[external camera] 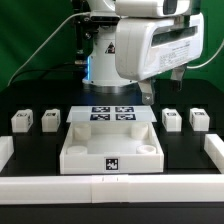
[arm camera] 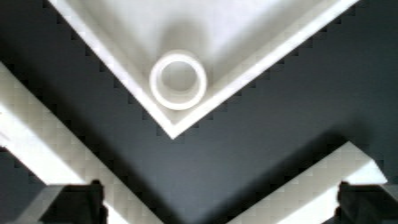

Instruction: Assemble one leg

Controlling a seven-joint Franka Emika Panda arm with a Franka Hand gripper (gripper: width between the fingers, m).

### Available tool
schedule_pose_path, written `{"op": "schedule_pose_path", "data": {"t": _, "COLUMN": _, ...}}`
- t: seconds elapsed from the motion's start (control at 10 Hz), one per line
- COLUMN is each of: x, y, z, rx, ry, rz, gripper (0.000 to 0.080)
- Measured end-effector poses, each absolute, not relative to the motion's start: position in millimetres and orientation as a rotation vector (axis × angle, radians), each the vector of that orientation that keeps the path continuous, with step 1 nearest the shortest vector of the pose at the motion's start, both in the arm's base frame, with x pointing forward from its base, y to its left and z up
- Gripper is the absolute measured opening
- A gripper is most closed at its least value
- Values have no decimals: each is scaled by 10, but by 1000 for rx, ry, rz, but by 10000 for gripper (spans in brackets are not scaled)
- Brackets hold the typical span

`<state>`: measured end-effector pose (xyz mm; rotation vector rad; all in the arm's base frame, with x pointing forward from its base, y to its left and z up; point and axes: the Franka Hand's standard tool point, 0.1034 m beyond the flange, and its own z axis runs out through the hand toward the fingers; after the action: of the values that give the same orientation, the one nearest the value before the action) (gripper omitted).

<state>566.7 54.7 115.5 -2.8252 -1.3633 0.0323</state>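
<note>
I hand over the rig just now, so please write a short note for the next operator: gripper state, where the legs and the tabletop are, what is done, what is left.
Gripper: open, empty, above a corner hole of the tabletop.
Legs: all four loose on the table, two on each side of the tabletop, none touching it.
Done: nothing visible; no leg held or fitted.
Left: probably grasp one leg and fit it into a corner hole.

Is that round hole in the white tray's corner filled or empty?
Empty: the wrist view shows the hole in the tabletop as a bare ring, nothing inside it.
</note>
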Motion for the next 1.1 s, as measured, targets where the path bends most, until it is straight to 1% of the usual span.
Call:
{"op": "schedule_pose_path", "data": {"t": 0.9, "x": 5666, "y": 547, "z": 1152, "rx": -2825, "ry": -1363, "rz": 33, "gripper": 650}}
{"op": "schedule_pose_path", "data": {"t": 1.0, "x": 5658, "y": 545, "z": 1143, "rx": -2824, "ry": -1365, "rz": 31, "gripper": 650}}
{"op": "schedule_pose_path", "data": {"t": 1.1, "x": 5577, "y": 524, "z": 1084, "rx": -2815, "ry": -1390, "rz": 18, "gripper": 650}}
